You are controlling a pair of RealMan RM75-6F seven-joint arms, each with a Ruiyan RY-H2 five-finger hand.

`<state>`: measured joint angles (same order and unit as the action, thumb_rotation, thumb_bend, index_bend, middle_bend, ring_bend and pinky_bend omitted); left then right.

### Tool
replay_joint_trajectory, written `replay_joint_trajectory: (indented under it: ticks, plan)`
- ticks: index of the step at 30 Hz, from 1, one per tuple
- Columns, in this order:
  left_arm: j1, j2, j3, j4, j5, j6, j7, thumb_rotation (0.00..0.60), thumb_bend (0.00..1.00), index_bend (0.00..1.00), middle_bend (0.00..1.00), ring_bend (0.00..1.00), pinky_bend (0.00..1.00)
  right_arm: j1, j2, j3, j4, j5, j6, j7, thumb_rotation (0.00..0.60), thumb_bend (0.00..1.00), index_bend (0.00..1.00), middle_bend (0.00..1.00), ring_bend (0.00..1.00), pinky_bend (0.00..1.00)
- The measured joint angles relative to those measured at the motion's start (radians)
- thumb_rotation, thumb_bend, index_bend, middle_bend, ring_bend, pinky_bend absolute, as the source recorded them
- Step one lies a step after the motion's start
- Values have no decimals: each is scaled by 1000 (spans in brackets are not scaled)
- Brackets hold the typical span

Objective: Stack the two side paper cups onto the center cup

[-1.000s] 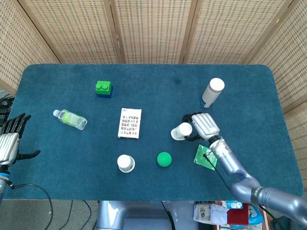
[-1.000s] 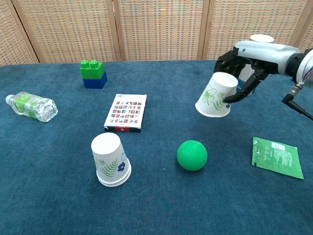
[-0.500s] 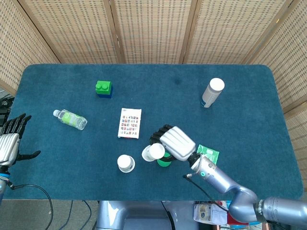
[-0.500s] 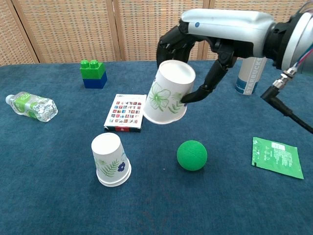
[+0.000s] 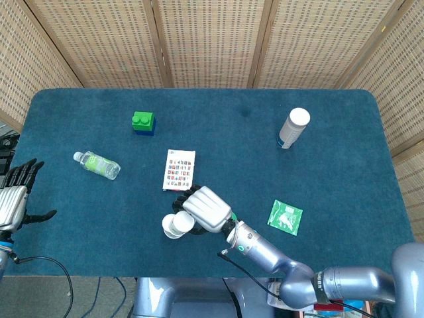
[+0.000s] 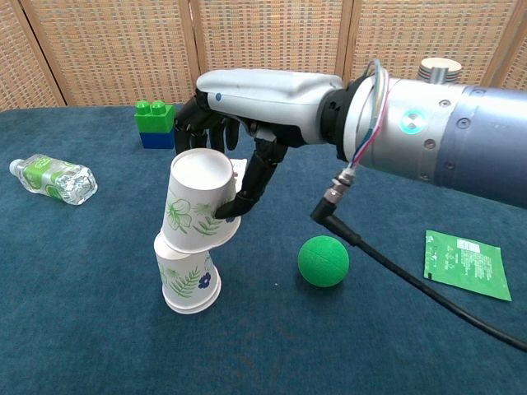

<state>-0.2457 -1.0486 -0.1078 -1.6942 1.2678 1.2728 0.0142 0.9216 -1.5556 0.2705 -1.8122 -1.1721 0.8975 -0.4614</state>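
Observation:
My right hand [image 6: 239, 123] grips an upside-down floral paper cup [image 6: 196, 204] and holds it slightly tilted right over two nested upside-down paper cups [image 6: 186, 283] standing on the table; its rim overlaps their top. In the head view the held cup is mostly in view, left of the right hand [image 5: 207, 209], and the lower cups peek out at its left. My left hand [image 5: 14, 199] hangs open off the table's left edge, holding nothing. I see three cups.
A green ball [image 6: 323, 261] lies right of the cups, under my right arm. A card pack [image 5: 179, 169], a green-and-blue brick [image 5: 142, 122], a lying water bottle [image 5: 97, 164], a white upright bottle [image 5: 292, 128] and a green packet [image 5: 285, 216] are spread over the blue table [image 5: 331, 172].
My right hand carried the cup leftward across the table, past the green ball, and lowered it over the standing cups. The left hand stayed still.

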Motion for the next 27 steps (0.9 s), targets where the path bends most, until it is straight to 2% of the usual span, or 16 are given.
replay_joint_trajectory:
  ticks: [14,27]
  plan:
    - [3,9,-1,2,13,-3,-24,600,114,0,0,0,0,77,-87,8,31,128,43,-114,600,368,495,542,426,390]
    - [2,12,-3,3,11,-9,-31,600,114,0,0,0,0,112,-108,-11,46,181,51,-148,600,368,495,534,426,390]
